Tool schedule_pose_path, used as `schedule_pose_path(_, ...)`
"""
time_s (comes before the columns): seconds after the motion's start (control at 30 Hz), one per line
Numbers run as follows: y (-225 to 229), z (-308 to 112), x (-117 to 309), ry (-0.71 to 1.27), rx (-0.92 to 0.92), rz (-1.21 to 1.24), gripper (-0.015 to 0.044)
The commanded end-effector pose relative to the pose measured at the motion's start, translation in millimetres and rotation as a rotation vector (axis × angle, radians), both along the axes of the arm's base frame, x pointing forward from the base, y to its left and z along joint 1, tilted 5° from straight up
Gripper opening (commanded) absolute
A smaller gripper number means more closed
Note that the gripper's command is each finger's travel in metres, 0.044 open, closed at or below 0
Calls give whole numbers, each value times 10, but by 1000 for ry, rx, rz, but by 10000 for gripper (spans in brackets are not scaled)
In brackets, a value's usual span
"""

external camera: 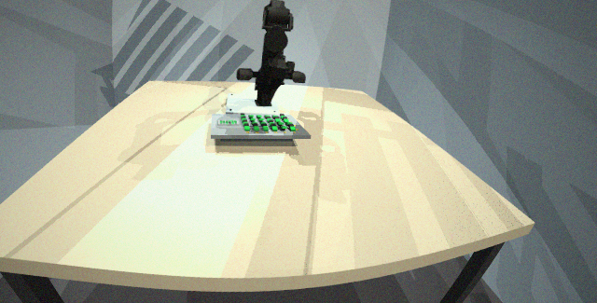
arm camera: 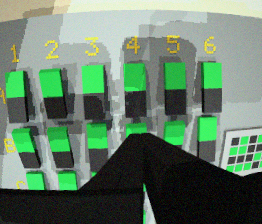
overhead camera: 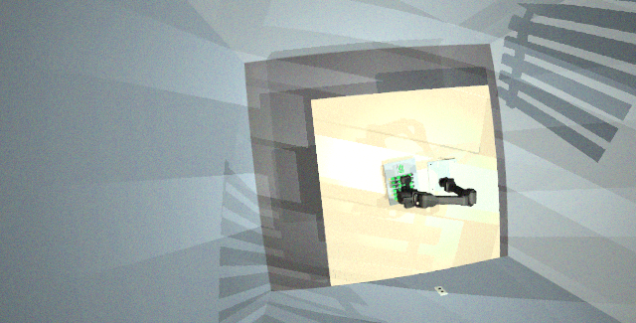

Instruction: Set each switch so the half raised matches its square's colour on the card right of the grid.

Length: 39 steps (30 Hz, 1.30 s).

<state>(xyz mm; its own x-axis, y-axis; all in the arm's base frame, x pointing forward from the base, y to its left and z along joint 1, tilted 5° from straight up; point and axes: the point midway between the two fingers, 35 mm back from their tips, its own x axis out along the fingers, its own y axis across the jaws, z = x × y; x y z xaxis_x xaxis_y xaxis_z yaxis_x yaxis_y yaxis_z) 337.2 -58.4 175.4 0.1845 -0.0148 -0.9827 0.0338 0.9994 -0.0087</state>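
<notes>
The grey switch panel (external camera: 221, 132) (arm camera: 252, 97) carries rows of rocker switches with green far halves and dark near halves. In the wrist view, all of row A shows, including switch A1 (arm camera: 16, 95) and switch A6 (arm camera: 212, 86). Which halves are raised is hard to tell. The card (external camera: 228, 121) (arm camera: 253, 149) mixes green and dark squares; its lower right is cut off in the wrist view. My gripper (external camera: 264, 103) (arm camera: 139, 143) is shut and empty. Its tip appears over switch B4 (arm camera: 136, 128) in the wrist view, covering that switch's near half and most lower rows.
A white plate (external camera: 242, 103) lies under the arm's base, behind the panel. The panel sits on the wooden table (overhead camera: 358, 243) (external camera: 187, 210). The arm (overhead camera: 444, 200) (external camera: 275, 42) reaches from the base over the panel's far side. Striped shadows cross the table and walls.
</notes>
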Motion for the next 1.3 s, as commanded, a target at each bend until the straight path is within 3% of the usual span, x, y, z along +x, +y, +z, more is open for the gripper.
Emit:
schedule_pose_path(0.0,-47,7,-50,-13,2,6,0)
schedule_pose_path(0.17,-50,-318,6,-38,1,7,0)
schedule_pose_path(1.27,-53,-555,52,-38,2,7,0)
